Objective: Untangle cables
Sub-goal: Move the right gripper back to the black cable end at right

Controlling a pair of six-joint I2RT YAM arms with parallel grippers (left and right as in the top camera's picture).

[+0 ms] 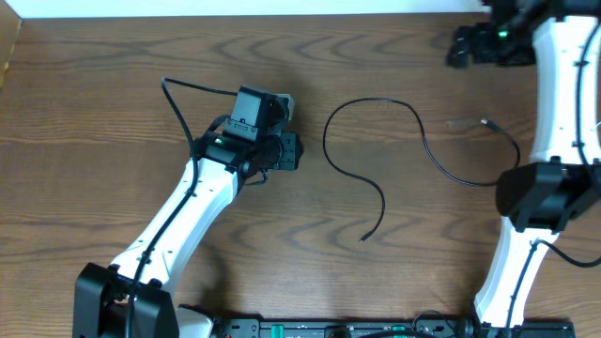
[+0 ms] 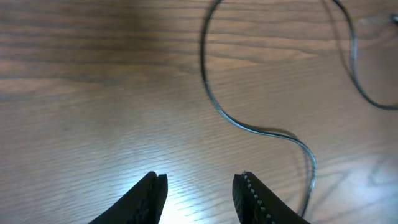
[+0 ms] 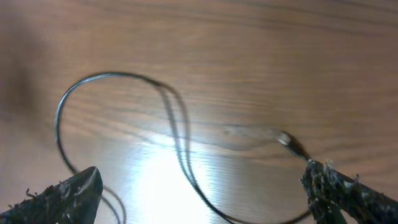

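Robot lab bench, two-arm manipulation rig.

Wood-grain table [image 1: 282, 216] under a fixed overhead camera. Two white robot arms with black joints are mounted at the table's near edge, the left arm [image 1: 188, 202] reaching toward the table's middle, the right arm [image 1: 554, 84] running along its right side. A black base rail [image 1: 310, 329] with green-lit electronics and exposed wiring runs along the near edge. A plain white strip [image 1: 235, 7] borders the far edge. One black cable [image 1: 374, 100] lies loose on the table's middle.
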